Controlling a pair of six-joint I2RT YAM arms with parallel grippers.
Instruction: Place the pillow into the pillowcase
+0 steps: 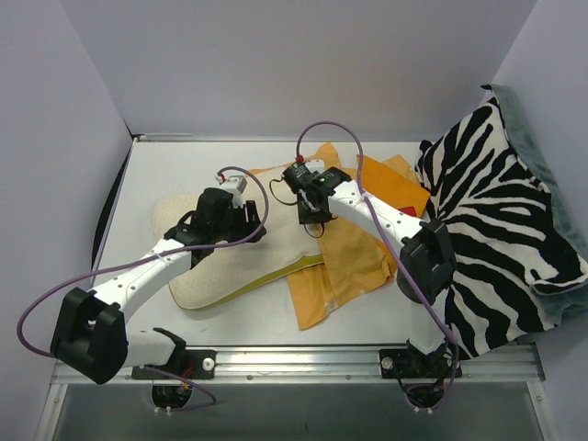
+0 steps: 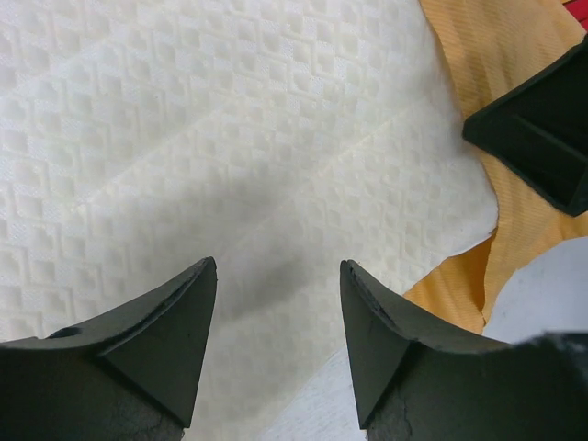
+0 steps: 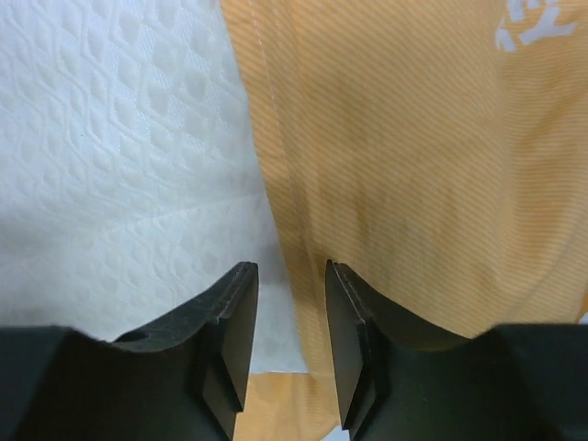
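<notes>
The cream-white pillow (image 1: 220, 266) lies flat at the left middle of the table, its yellow-green trim toward the front. Its right end meets the orange pillowcase (image 1: 344, 257), which is crumpled beside it. My left gripper (image 1: 253, 225) hovers open just over the pillow's bumpy surface (image 2: 230, 138) near a corner, nothing between its fingers (image 2: 184, 331). My right gripper (image 1: 312, 213) points down at the seam where the pillow (image 3: 110, 138) meets the pillowcase (image 3: 413, 165). Its jaws (image 3: 290, 266) stand narrowly apart, and the orange hem runs below the gap without being pinched.
A zebra-striped fabric (image 1: 496, 230) is heaped at the right, draped over the table's edge. White walls close off the back and both sides. In the left wrist view, a finger of the right gripper (image 2: 542, 138) shows close by over the orange cloth (image 2: 496, 55).
</notes>
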